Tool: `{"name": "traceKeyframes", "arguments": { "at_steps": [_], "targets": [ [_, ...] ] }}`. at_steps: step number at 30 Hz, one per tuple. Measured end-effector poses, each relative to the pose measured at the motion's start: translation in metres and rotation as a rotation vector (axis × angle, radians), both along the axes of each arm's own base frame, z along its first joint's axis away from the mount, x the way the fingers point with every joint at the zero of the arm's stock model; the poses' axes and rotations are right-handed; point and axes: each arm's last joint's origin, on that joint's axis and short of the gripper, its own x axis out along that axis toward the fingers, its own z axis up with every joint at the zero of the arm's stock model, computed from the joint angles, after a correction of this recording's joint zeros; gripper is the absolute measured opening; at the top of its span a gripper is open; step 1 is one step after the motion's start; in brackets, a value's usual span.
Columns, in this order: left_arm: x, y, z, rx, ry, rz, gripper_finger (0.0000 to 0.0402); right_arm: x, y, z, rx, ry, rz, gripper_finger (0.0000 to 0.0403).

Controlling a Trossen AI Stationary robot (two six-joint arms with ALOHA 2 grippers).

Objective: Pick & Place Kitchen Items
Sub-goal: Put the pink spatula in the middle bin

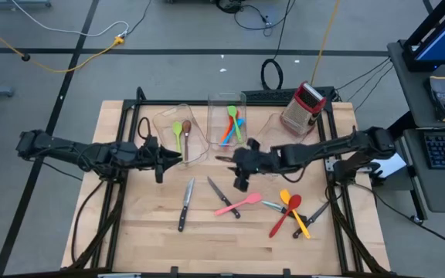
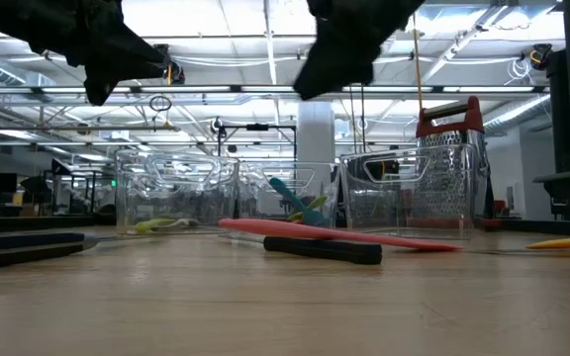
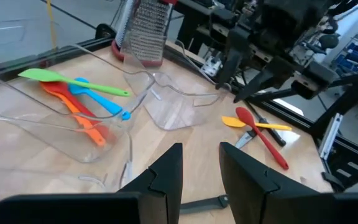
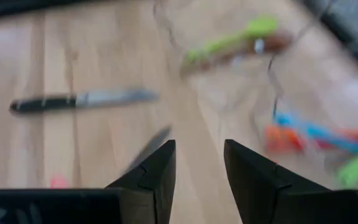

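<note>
Wood tabletop (image 1: 145, 224) fills my overhead view, with three clear bins in a row along its far side. I see a green spoon (image 1: 177, 131) and a brown spoon (image 1: 186, 130) lying side by side in the left bin (image 1: 164, 122). In the middle bin (image 1: 221, 102) sit a green spatula (image 1: 236, 122), a blue utensil (image 1: 231, 131) and an orange one (image 1: 225, 137), crossed over each other. The right bin (image 1: 267, 127) is empty. A grater (image 1: 303, 106) stands at the far right corner. My left gripper (image 1: 182, 155) hovers just at the left bin's near edge, fingers (image 3: 169, 171) a little apart and holding nothing. My right gripper (image 1: 240, 183) hangs above the table near the middle bin, fingers (image 4: 154, 171) parted, nothing between them. Loose on the wood: several knives (image 1: 186, 205), one on the left, one (image 1: 221, 198) crossing under a pink spatula (image 1: 239, 205), the others by a red spoon (image 1: 284, 215) and a yellow spoon (image 1: 293, 212) crossed farther right.
</note>
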Motion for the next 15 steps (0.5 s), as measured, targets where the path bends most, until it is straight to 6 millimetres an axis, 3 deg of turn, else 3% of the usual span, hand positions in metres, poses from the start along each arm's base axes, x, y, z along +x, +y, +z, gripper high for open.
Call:
{"name": "traceKeyframes", "arguments": {
  "at_steps": [7,15],
  "targets": [
    [0.004,-0.006,0.000,-0.018,-0.016,-0.020,0.0106,-0.024,0.018,-0.012,0.043,0.223,-0.022,0.0128],
    [0.033,-0.019,-0.008,-0.076,-0.017,-0.046,0.0106,-0.034,0.024,-0.013,0.044,0.295,-0.025,0.0128]
  ]
}}
